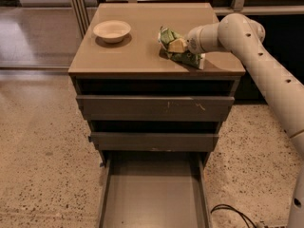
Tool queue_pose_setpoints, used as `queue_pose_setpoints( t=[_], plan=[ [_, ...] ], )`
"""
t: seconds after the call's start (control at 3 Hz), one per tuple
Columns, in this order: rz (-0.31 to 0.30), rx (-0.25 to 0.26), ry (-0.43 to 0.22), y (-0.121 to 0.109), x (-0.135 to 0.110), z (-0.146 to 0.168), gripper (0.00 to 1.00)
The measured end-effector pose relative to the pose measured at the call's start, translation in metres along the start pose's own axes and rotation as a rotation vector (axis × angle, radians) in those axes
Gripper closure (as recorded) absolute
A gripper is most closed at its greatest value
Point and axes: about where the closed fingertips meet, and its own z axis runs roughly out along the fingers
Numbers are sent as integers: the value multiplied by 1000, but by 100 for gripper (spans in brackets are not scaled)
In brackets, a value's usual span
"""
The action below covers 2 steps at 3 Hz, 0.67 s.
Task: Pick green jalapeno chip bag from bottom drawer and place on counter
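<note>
The green jalapeno chip bag (167, 36) lies on the right part of the tan counter (137, 56), crinkled, with a white patch at its near corner. My gripper (177, 45) reaches in from the right and is opening at the bag's middle, low over the counter top. The bottom drawer (153, 198) is pulled out toward the camera and shows a bare grey floor.
A white bowl (112, 31) stands on the counter's left part. The two upper drawers (154, 108) are slightly ajar. My white arm (266, 65) spans the right side. A black cable (233, 213) lies on the speckled floor at the lower right.
</note>
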Motion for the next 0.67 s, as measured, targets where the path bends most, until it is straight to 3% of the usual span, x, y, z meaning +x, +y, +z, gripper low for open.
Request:
queue_pose_setpoints(
  t=[0.33,0.67],
  plan=[
    [0,0,0,0,0,0,0],
    [0,0,0,0,0,0,0]
  ],
)
